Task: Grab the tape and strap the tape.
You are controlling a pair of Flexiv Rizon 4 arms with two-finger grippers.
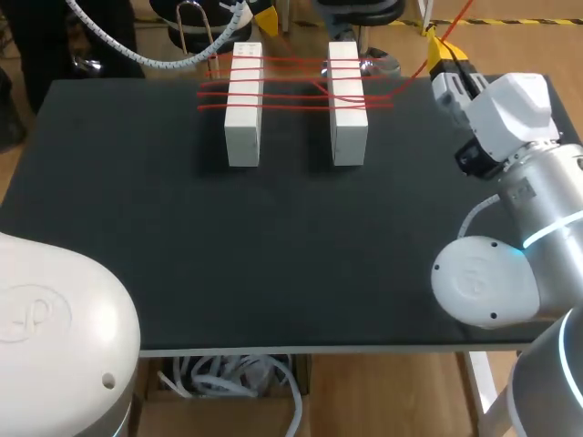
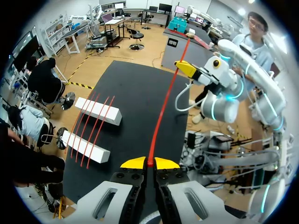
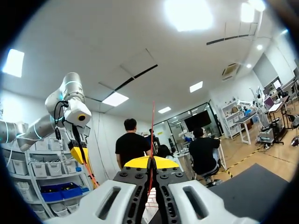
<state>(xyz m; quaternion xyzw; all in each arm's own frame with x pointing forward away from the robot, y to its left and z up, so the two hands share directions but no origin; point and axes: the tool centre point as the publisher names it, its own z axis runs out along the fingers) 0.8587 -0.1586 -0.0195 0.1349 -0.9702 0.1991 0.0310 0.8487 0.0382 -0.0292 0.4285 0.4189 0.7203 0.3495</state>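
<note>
Two white blocks [image 1: 243,100] [image 1: 347,100] stand side by side at the far end of the black table [image 1: 273,246]. Several strands of thin red tape [image 1: 291,86] cross both blocks. From there one strand rises to my right gripper [image 1: 444,47] at the table's far right corner. In the right wrist view that gripper [image 3: 152,161] is shut on the tape [image 3: 153,126], which runs on ahead of it. My left gripper [image 2: 149,162] is high over the table, shut on the tape [image 2: 161,112], which stretches ahead toward the right gripper [image 2: 189,69]. The blocks [image 2: 98,110] [image 2: 84,145] lie beside and below it.
My right arm's elbow [image 1: 483,273] hangs over the table's near right part. The left arm's base [image 1: 55,337] covers the near left corner. A white spiral cable [image 1: 155,59] hangs past the far left edge.
</note>
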